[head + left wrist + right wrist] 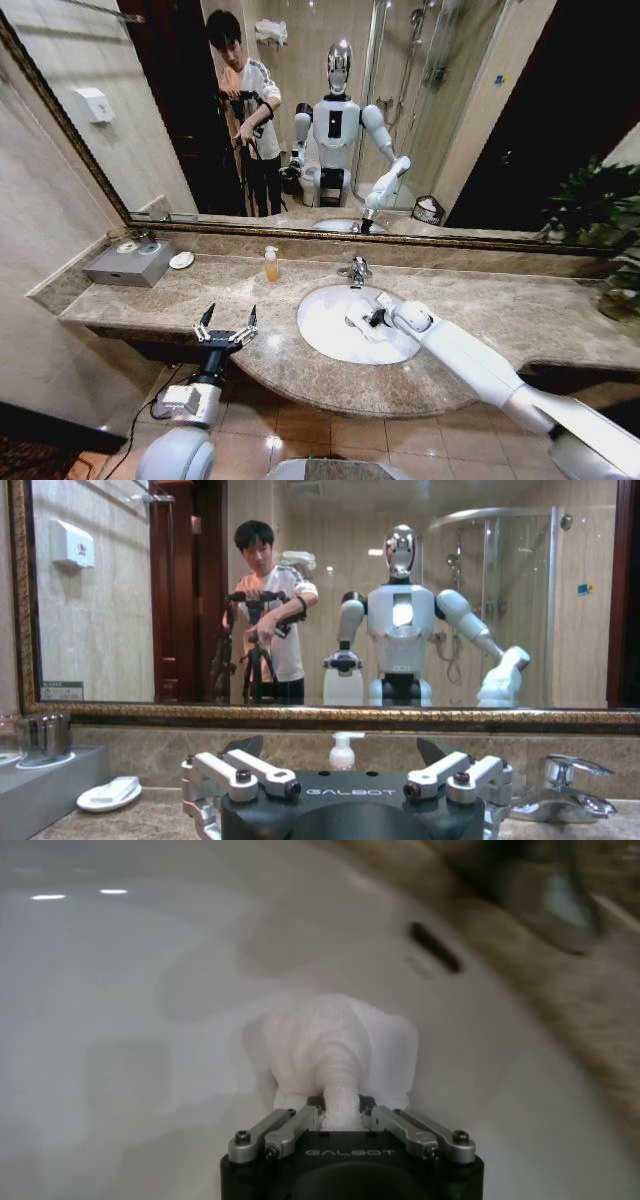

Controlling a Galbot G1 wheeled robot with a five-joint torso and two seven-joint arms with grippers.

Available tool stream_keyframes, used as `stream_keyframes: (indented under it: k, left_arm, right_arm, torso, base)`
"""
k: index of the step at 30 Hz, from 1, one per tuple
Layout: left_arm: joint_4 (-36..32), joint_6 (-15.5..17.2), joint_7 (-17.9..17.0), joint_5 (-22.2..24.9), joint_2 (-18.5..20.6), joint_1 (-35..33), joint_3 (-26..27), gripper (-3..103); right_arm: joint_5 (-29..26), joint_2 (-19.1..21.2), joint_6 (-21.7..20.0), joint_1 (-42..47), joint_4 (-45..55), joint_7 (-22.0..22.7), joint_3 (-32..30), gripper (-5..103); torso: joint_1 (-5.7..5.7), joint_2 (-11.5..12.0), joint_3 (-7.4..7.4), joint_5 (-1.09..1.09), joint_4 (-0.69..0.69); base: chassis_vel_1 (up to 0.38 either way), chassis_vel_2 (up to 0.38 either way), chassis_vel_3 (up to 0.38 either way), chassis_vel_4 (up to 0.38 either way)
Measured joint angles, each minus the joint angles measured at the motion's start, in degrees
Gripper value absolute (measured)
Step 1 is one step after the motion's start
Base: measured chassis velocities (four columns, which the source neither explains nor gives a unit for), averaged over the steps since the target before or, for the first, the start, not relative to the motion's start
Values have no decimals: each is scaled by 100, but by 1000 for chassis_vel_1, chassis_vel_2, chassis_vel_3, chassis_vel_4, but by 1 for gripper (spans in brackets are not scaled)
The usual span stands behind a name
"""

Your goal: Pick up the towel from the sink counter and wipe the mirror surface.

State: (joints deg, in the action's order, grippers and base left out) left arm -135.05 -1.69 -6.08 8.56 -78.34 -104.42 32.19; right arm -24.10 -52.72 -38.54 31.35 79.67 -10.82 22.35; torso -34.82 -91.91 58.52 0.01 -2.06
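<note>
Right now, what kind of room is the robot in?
Most likely a bathroom, perhaps a hotel's: a marble sink counter with a white basin and chrome tap, and a wall-wide mirror reflecting a glass shower.

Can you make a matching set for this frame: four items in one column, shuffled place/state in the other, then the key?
Items:
1. towel
2. left gripper
3. soap bottle
4. grey tissue box

Places/states:
A. open, hovering over the front edge of the sink counter
B. at the counter's left end, by the wall
C. pinched in the right gripper over the white basin
D. upright near the mirror, left of the tap

Pairs: 1-C, 2-A, 3-D, 4-B
</note>
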Motion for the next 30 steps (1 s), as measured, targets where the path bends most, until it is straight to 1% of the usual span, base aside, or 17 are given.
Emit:
stream_keyframes:
  k: [6, 9, 10, 11, 13, 14, 17, 18, 20, 21, 24, 27, 28, 30]
  left_arm:
    - [0, 0, 0, 0, 0, 0, 0, 100]
    - [0, 0, 0, 0, 0, 0, 0, 100]
    - [0, 0, 0, 0, 0, 0, 0, 100]
    - [0, 0, 0, 0, 0, 0, 0, 100]
    - [0, 0, -1, 0, 0, 0, 0, 100]
    - [0, 0, -1, 0, 0, 0, 0, 100]
    - [1, 0, 0, 0, 0, 0, 0, 100]
    - [1, 0, 0, 0, 0, 0, 0, 100]
    - [0, 0, 0, 0, 0, 0, 0, 100]
    - [0, 0, 0, 0, 0, 0, 0, 100]
    - [0, 0, 0, 0, 0, 0, -1, 100]
    - [0, 0, 0, 0, 0, 0, 0, 100]
    - [0, 0, 0, 0, 0, 0, 0, 100]
    - [0, 0, 0, 0, 0, 0, 0, 100]
  right_arm:
    - [-48, 298, -118, 391, 905, 60, 216, 13]
    - [-77, 331, -177, 460, 1145, 55, 243, 13]
    - [-49, 277, -171, 439, 1123, 57, 262, 13]
    - [4, 190, -137, 382, 998, 56, 277, 13]
    - [102, -29, -46, 196, 599, 56, 293, 13]
    - [102, -29, -46, 196, 599, 56, 293, 13]
    - [223, -445, 103, -149, -197, 63, 246, 13]
    - [223, -445, 103, -149, -197, 63, 246, 13]
    - [330, -665, 257, -296, -557, 98, 187, 13]
    - [341, -722, 274, -319, -605, 101, 185, 13]
    - [327, -724, 245, -298, -518, 100, 233, 13]
    - [166, -568, 133, -73, 29, 116, 363, 13]
    - [166, -568, 133, -73, 29, 116, 363, 13]
    - [68, -394, 43, 98, 476, 125, 418, 13]
  torso:
    - [1, -1, -1, -2, 2]
    - [1, -1, -1, -3, 2]
    - [1, -1, -1, -4, 3]
    - [2, -1, -1, -1, 2]
    - [1, -1, 0, -1, -1]
    - [1, -1, 0, -1, -1]
    - [0, 0, 0, -2, -2]
    - [0, 0, 0, -2, -2]
    - [0, 0, 0, -4, -2]
    - [0, 0, 0, -1, -2]
    - [0, 0, 0, -3, -1]
    - [0, 0, 0, -1, 1]
    - [0, 0, 0, -1, 1]
    - [1, 0, 0, -2, 1]
  base:
    - [0, 0, 0, 0]
    - [0, 0, 0, 0]
    - [0, 0, 0, 0]
    - [0, 0, 0, 0]
    - [0, 0, 0, 0]
    - [0, 0, 0, 0]
    - [0, 0, 0, 0]
    - [0, 0, 0, 0]
    - [0, 0, 0, 0]
    - [0, 0, 0, 0]
    - [0, 0, 0, 0]
    - [0, 0, 0, 0]
    - [0, 0, 0, 0]
    - [0, 0, 0, 0]
